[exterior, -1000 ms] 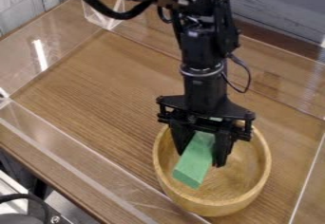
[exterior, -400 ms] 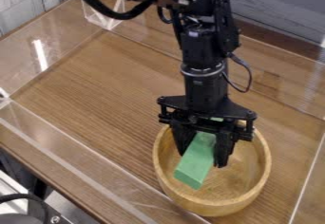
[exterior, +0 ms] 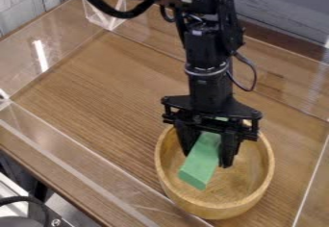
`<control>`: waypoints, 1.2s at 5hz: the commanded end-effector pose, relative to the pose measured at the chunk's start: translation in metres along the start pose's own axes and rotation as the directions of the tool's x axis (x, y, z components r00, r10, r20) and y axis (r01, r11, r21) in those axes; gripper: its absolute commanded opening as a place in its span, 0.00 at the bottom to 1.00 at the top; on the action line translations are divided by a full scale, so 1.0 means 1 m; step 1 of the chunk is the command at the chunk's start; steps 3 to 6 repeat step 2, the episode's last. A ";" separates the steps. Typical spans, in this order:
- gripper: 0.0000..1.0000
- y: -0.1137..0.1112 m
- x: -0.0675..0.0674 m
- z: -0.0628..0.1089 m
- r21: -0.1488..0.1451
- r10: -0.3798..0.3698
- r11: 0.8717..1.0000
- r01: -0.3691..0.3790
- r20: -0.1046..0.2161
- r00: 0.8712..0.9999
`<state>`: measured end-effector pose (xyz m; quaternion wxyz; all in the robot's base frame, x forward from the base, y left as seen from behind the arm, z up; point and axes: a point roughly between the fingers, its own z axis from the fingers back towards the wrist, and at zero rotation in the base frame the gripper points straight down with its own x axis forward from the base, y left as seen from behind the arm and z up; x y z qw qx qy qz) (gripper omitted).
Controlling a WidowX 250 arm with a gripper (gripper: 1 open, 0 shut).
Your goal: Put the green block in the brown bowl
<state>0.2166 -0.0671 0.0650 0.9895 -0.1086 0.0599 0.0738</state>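
Claw [exterior: 210,146] is clamped tight on the green block [exterior: 202,162], pointing almost straight down inside the brown bowl [exterior: 257,189]. Basically nothing's changed over the last second, so I'd guess it's parked just before letting go. Block hangs tilted between the fingers, lower end near the bowl floor.

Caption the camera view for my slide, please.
Gripper shut on the green block, holding it tilted inside the brown bowl.
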 end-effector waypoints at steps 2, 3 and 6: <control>0.00 -0.008 0.010 0.018 -0.028 -0.018 0.999 0.021 0.079 0.997; 0.00 -0.008 0.010 0.018 -0.028 -0.018 0.999 0.021 0.079 0.997; 0.00 -0.008 0.010 0.018 -0.028 -0.018 0.999 0.021 0.079 0.997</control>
